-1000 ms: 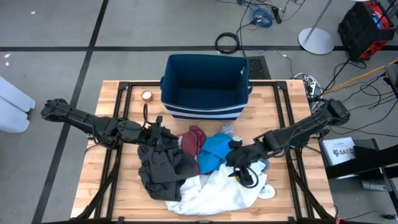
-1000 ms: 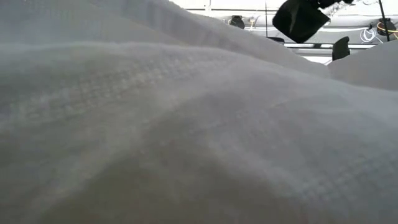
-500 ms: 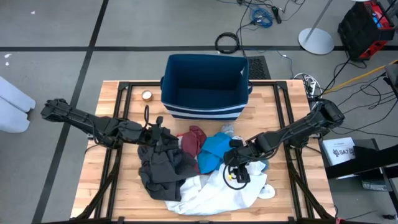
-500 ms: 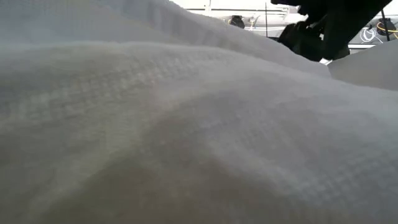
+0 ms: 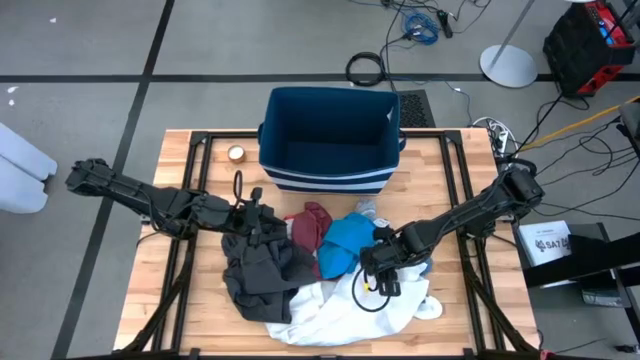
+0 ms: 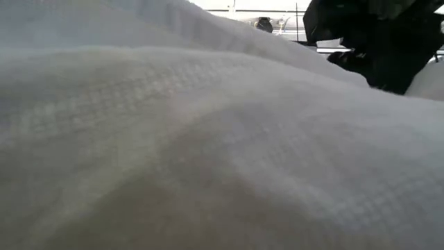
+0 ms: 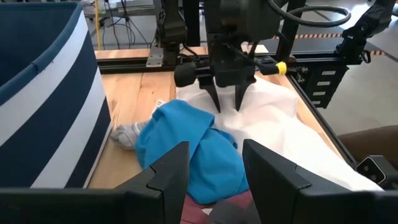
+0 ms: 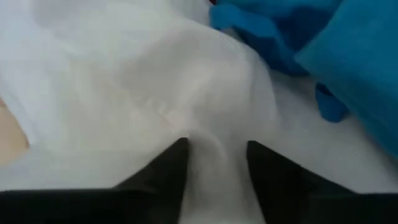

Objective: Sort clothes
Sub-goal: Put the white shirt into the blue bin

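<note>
- Your right gripper [image 8: 214, 163] is down in the white garment [image 5: 345, 305], at the front of the pile. A ridge of white cloth sits between the two fingers, but they aren't pinched tight yet — call it half spread, with fabric in the gap.
- To do this grab well, I'd close fully on that ridge before lifting, and check you've only got white; the bright blue piece [image 7: 186, 146] lies just beside the fingers and could easily come along.
- Then lift straight up and slowly, since the white garment runs under the dark grey garment [image 5: 262, 268] and may drag it.
- Your left gripper [image 7: 213, 163] hangs partly open and holds nothing, at the back edge of the pile near the maroon piece [image 5: 310, 228] and facing the blue one.
- The rest of the clothes are heaped mid-table, just in front of the striped bin [image 5: 330, 140], which looks empty from above. A small blue-grey piece [image 7: 127, 134] lies by the bin's wall.
- Hard to see: the low view is basically a wall of white cloth — just a dark bit of arm in one corner.
- You can't tell how much of the white garment is buried under the grey, or how deep the fingers bite.
</note>
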### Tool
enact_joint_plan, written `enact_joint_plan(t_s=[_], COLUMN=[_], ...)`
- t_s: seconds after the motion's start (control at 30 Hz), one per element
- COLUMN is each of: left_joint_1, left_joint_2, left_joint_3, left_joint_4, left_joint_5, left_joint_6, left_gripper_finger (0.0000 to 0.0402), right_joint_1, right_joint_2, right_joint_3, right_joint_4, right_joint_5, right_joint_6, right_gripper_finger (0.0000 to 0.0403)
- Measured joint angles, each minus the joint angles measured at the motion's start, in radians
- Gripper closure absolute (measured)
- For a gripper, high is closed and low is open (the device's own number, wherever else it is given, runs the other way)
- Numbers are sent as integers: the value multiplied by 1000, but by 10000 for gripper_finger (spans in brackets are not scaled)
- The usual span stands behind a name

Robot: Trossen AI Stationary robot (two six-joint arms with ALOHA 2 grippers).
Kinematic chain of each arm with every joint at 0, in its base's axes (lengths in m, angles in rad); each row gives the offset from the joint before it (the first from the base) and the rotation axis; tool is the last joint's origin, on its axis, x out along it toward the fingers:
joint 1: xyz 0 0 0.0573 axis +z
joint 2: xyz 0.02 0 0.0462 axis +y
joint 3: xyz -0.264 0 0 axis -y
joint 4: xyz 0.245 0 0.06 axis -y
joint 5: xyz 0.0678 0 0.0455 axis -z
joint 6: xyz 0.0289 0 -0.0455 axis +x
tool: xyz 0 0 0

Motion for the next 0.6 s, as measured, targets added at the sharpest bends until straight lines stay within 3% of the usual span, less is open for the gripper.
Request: enact_joint_plan(t_s=[0.17, 0.47, 0.6], left_joint_1=[0, 0, 0], left_joint_2=[0, 0, 0], left_joint_3=[0, 0, 0], left_joint_4=[-17, -22, -22], left_joint_5=[0, 0, 0], left_joint_6=[-2, -8, -8], left_gripper_finger=[242, 242, 242], right_joint_1=[1, 22, 59], right_joint_2=[-17, -131, -203], right_joint_3=[0, 135, 239], right_joint_4=[21, -15, -41], right_joint_5=[0, 6, 75], right_joint_6=[-13, -16, -51], right_gripper_finger=[385, 401, 402])
